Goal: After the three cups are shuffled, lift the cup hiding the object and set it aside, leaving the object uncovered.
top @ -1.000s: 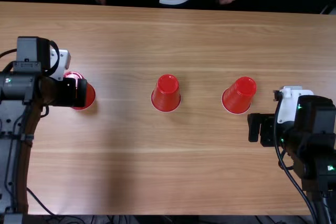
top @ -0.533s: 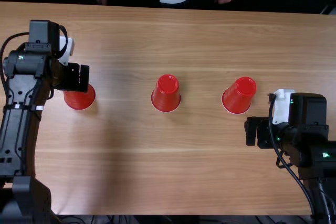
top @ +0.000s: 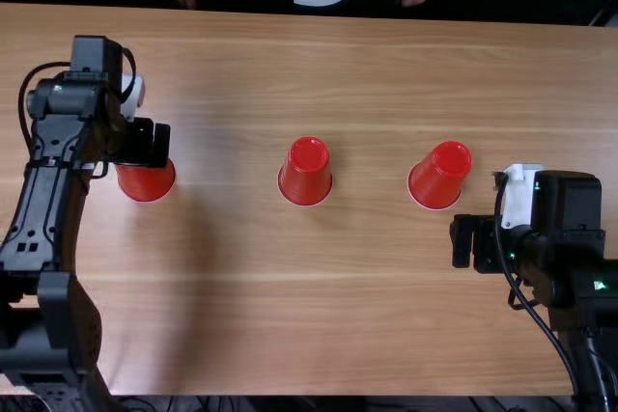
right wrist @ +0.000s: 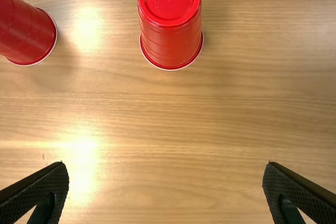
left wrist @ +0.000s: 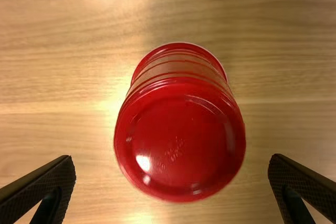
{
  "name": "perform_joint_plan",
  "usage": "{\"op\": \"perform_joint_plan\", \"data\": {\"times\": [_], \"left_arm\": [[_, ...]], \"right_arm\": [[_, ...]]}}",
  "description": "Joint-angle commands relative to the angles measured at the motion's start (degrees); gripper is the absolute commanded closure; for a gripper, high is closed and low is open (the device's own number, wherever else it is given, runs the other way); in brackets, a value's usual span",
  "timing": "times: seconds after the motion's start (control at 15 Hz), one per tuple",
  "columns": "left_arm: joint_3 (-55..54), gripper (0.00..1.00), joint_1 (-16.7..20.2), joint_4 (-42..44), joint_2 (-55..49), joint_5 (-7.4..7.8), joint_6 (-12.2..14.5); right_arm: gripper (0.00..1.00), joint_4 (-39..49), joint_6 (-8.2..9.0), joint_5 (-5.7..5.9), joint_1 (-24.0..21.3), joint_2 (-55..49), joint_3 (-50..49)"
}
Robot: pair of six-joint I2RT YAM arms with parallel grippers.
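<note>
1. The light brown wooden table [top: 319, 65] carries three red plastic cups in a row running from 9 o'clock to 3 o'clock across its middle. All three stand upside down with their bases up.
2. The left arm [top: 48, 200] rises along the table's 9 o'clock side. The right arm [top: 570, 258] sits low at about 4 o'clock.
3. The left cup [top: 147, 180] stands at the 9 o'clock end of the row, well apart from the others. In the top view its far part is covered by the gripper above it.
4. The middle cup [top: 306, 172] stands near the table's centre. The right cup [top: 440, 176] stands toward 3 o'clock from it, with bare wood between them.
5. The hidden object cannot be seen, and nothing shows which cup covers it. Every cup rests rim down on the wood.
6. The left gripper [top: 145, 145] hangs over the left cup, at that cup's 12 o'clock. Its jaws are spread wide. In the wrist view its fingers [left wrist: 42, 182] flank the cup's round base on both sides and touch neither side.
7. The right gripper [top: 470, 241] hovers over bare table at about 5 o'clock from the right cup, close to it but apart. Its jaws also stand wide apart, with the fingers [right wrist: 37, 190] holding nothing.
</note>
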Motion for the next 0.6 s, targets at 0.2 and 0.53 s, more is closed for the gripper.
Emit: {"op": "perform_joint_plan", "data": {"times": [0.2, 0.53], "left_arm": [[2.2, 0.0, -0.6, -0.1, 4.5, 0.47, -2.1], [2.1, 0.44, -0.6, 0.3, 6.0, 0.57, -1.9]], "right_arm": [[0.0, 0.1, 0.43, -0.3, 0.2, 0.3, 1.7], [0.0, 0.1, 0.53, -0.3, 0.2, 0.2, 1.6]]}}
